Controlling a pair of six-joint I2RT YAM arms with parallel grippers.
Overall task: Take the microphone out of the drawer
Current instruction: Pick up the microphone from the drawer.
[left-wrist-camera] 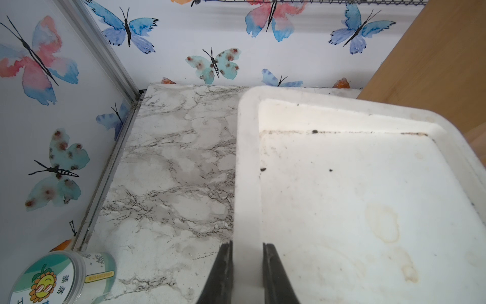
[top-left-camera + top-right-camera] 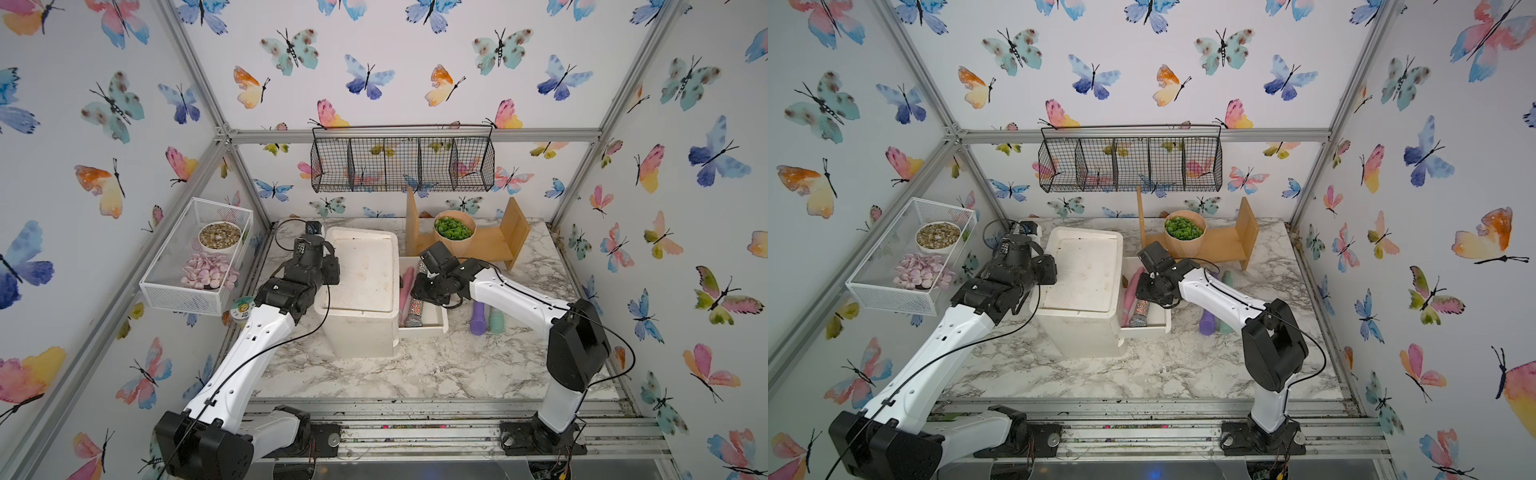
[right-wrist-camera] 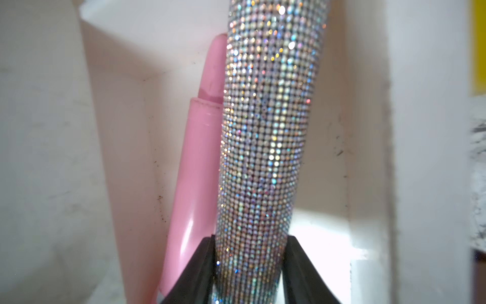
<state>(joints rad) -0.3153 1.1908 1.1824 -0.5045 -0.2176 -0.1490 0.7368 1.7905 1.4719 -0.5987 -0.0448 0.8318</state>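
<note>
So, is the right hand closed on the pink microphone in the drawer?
No, the right hand is clamped on both sides of the glittery silver microphone, and the pink microphone lies beside it, ungripped.

Both top views are bright and even, with only soft shadows on the counter. In the left wrist view the white box is nearly washed out. In the right wrist view the microphone sparkles; there is white glare at 5 o'clock and blur at 3 o'clock.
</note>
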